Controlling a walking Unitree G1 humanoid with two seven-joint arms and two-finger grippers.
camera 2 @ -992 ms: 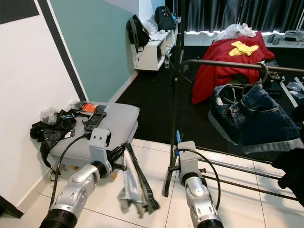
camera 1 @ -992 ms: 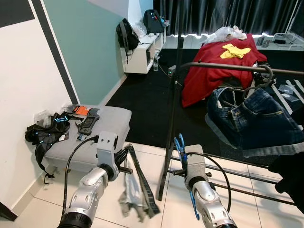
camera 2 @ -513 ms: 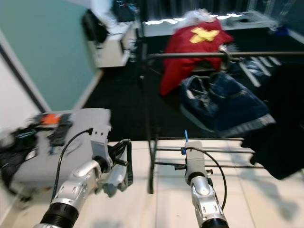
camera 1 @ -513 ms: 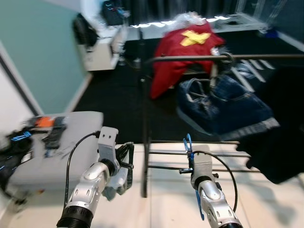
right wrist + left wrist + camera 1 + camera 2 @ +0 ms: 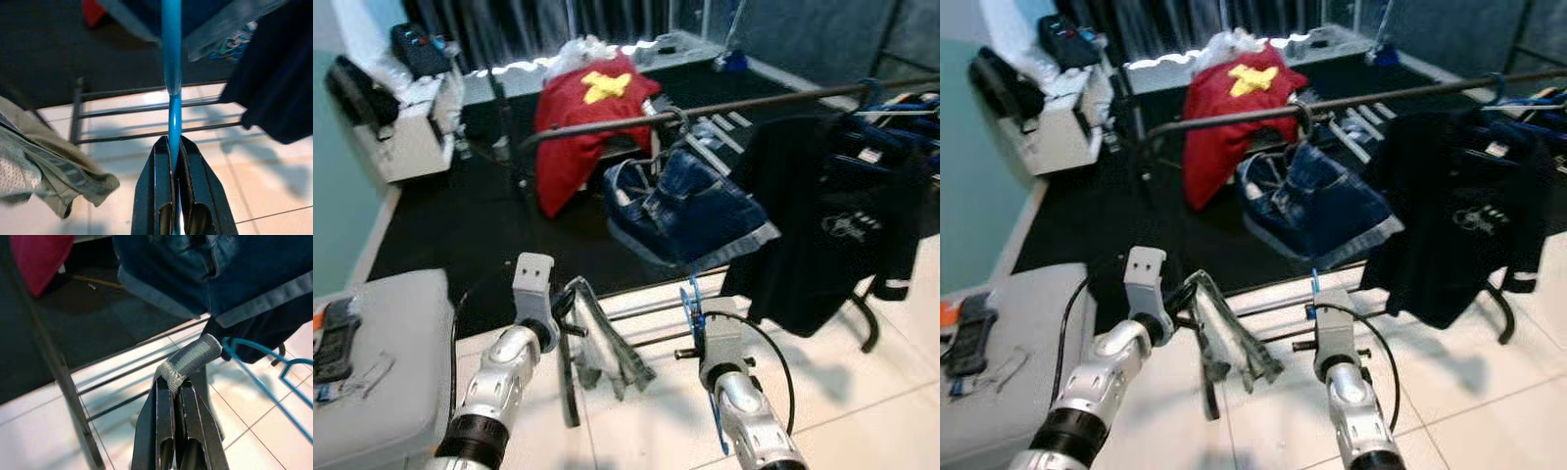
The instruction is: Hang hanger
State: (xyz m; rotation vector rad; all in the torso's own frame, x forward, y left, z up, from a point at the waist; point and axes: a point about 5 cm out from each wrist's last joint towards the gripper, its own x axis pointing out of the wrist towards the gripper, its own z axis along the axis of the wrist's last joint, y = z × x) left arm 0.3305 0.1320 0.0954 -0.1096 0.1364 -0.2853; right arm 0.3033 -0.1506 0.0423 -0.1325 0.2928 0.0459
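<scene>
Blue plastic hanger (image 5: pixel 171 73), pinched in the right pincer (image 5: pixel 172 161), should rise toward the dark rail (image 5: pixel 744 101) upper centre; left pincer (image 5: pixel 173 391) pinches grey-green cloth (image 5: pixel 607 338).

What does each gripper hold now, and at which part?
The left gripper is shut on the grey garment, pinching its folded waistband edge. The right gripper is shut on the blue hanger, along its thin shaft.
</scene>
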